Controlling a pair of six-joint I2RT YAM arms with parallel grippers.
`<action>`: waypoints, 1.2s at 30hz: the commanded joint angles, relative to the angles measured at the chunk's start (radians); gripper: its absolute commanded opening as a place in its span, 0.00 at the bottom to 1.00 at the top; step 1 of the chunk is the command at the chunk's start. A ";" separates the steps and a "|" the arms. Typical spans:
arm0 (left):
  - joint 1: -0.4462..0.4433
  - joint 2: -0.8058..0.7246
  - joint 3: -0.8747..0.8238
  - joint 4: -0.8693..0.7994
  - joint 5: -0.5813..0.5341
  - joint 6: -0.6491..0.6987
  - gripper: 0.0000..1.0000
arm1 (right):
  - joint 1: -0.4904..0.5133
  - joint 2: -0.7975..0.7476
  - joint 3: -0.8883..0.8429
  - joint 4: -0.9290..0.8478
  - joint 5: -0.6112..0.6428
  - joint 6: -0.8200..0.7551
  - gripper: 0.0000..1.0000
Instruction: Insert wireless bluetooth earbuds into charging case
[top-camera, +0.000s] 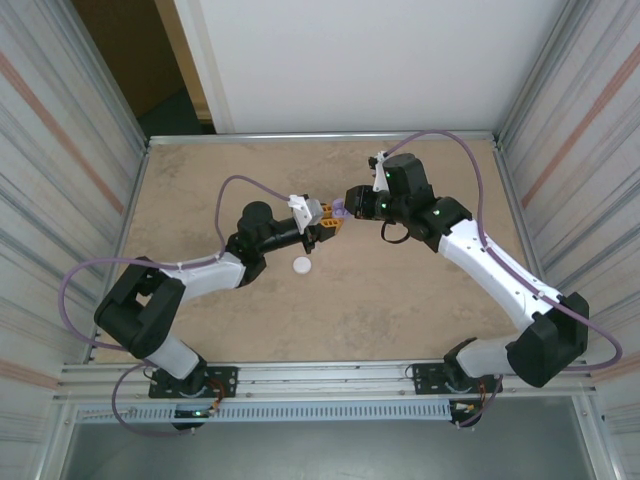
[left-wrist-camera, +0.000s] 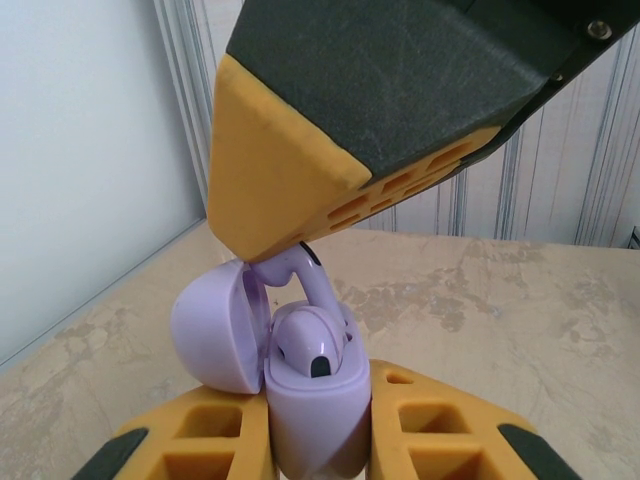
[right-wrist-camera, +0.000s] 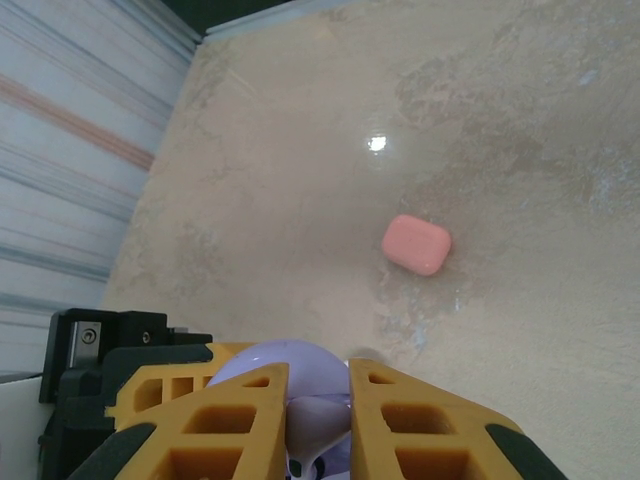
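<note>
A purple charging case (left-wrist-camera: 318, 410) stands upright between my left gripper's (left-wrist-camera: 318, 432) yellow fingers (left-wrist-camera: 205, 440), which are shut on its body. Its lid (left-wrist-camera: 212, 330) hangs open to the left. One purple earbud (left-wrist-camera: 312, 345) sits in the case. A second purple earbud (left-wrist-camera: 298, 270) is pinched by my right gripper's fingers (left-wrist-camera: 300, 150) just above, its stem reaching down into the case behind the seated one. In the right wrist view, the right gripper (right-wrist-camera: 320, 405) is shut on that earbud (right-wrist-camera: 325, 430), above the lid (right-wrist-camera: 290, 360). From above, both grippers (top-camera: 327, 224) (top-camera: 347, 208) meet at the case (top-camera: 338, 209) mid-table.
A closed pink case (right-wrist-camera: 416, 243) lies on the beige table (right-wrist-camera: 520, 120) beyond the right gripper. A small white round object (top-camera: 301, 265) lies on the table just in front of the left gripper. Ribbed walls (top-camera: 60, 130) enclose the table on both sides.
</note>
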 joint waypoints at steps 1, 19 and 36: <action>-0.009 -0.012 0.019 0.051 0.013 -0.007 0.00 | 0.018 0.015 0.028 -0.022 -0.003 0.005 0.21; -0.010 -0.013 0.016 0.052 0.009 -0.007 0.00 | 0.028 0.018 0.044 -0.052 0.024 -0.015 0.23; -0.009 -0.024 0.008 0.071 0.020 -0.009 0.00 | -0.001 -0.042 0.088 -0.078 0.002 -0.047 0.35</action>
